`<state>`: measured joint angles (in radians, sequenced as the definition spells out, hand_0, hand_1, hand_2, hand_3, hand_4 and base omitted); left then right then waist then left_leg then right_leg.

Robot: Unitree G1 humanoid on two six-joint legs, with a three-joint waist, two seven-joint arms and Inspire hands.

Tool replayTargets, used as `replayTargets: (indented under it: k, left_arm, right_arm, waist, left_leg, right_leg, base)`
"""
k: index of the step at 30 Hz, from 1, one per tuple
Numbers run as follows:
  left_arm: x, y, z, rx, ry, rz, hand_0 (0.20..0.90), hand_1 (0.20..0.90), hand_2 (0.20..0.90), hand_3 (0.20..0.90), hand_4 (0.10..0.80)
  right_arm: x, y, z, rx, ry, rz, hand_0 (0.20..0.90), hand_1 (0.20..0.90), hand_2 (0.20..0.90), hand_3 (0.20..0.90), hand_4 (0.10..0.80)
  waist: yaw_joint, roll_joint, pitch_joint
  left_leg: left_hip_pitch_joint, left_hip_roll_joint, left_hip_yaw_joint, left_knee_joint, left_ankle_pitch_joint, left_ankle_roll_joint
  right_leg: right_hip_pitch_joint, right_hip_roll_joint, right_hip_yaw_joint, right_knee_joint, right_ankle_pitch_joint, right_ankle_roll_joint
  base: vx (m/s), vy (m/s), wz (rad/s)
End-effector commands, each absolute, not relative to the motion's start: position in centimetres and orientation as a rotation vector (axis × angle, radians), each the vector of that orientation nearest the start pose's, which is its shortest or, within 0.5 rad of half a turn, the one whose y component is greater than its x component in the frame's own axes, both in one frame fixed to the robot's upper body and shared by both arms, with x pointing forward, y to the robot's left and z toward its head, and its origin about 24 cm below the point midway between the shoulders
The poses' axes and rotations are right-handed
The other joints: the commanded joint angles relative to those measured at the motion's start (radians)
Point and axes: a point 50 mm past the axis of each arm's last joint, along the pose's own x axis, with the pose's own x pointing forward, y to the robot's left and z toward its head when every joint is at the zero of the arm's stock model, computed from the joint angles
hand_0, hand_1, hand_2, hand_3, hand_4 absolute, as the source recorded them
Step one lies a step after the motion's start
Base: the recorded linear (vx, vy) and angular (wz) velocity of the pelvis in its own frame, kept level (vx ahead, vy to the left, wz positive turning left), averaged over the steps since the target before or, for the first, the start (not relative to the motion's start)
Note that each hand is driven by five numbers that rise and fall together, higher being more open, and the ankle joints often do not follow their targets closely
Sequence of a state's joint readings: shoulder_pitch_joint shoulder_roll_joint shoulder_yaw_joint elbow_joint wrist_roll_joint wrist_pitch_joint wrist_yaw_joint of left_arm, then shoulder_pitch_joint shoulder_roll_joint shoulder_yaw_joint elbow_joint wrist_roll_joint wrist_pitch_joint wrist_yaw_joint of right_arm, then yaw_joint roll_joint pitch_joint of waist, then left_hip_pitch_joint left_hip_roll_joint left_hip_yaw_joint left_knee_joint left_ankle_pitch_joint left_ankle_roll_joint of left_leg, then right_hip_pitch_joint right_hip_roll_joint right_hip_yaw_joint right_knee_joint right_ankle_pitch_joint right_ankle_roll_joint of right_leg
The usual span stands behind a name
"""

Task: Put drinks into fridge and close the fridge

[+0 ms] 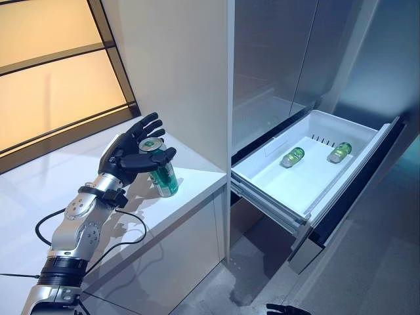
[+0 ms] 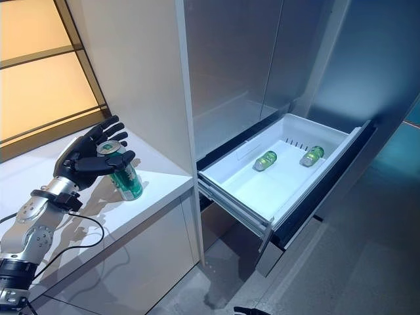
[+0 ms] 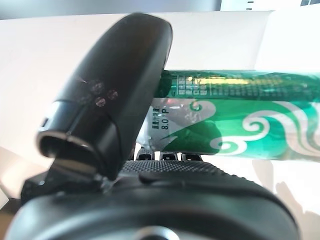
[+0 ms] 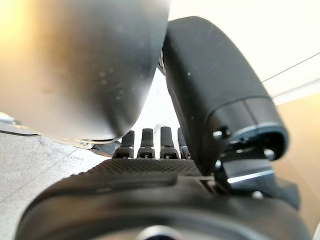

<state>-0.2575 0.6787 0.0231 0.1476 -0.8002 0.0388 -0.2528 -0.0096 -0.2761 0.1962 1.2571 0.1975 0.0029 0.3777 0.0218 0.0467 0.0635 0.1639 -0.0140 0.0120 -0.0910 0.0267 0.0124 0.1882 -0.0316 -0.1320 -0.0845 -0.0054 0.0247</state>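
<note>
A green can (image 1: 163,176) stands upright on the white counter (image 1: 39,190) left of the fridge. My left hand (image 1: 128,154) is at the can's top, with straight fingers spread behind it and the thumb (image 3: 115,90) across its front. The can's side (image 3: 240,120) shows close past the thumb in the left wrist view. The fridge drawer (image 1: 262,187) is pulled out, and green cans (image 1: 292,157) lie on their sides in its white bin. My right hand (image 1: 287,309) hangs low at the bottom edge, with relaxed fingers (image 4: 150,142).
A tall white panel (image 1: 190,72) stands between the counter and the fridge's grey doors (image 1: 275,59). The open drawer's dark front (image 1: 354,190) juts out over the grey floor (image 1: 367,275). A lit yellow wall panel (image 1: 46,79) is behind the counter.
</note>
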Motion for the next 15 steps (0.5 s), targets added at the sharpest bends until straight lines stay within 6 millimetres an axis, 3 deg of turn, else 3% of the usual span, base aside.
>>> replayTargets:
  k: [1, 15]
  left_arm:
    - [30.17, 27.83, 18.46, -0.055, -0.348, -0.182, 0.9, 0.9, 0.9, 0.9, 0.8]
    - [30.25, 28.0, 17.9, -0.04, -0.314, -0.184, 0.9, 0.9, 0.9, 0.9, 0.8]
  right_arm:
    - [8.28, -23.77, -15.89, 0.007, 1.307, 0.219, 0.9, 0.9, 0.9, 0.9, 0.8]
    - [8.29, -23.89, -15.85, 0.006, 1.309, 0.219, 0.9, 0.9, 0.9, 0.9, 0.8]
  waist:
    - [-0.003, 0.008, -0.005]
    - [-0.006, 0.008, -0.003]
  left_leg:
    - [0.021, -0.024, 0.033, 0.022, -0.094, 0.005]
    - [0.022, -0.023, 0.035, 0.025, -0.095, 0.005]
  right_leg:
    - [-0.039, 0.026, 0.052, 0.083, -0.086, 0.031]
    - [-0.037, 0.027, 0.051, 0.085, -0.088, 0.03]
  base:
    - [0.0, 0.0, 0.0]
    - [0.0, 0.0, 0.0]
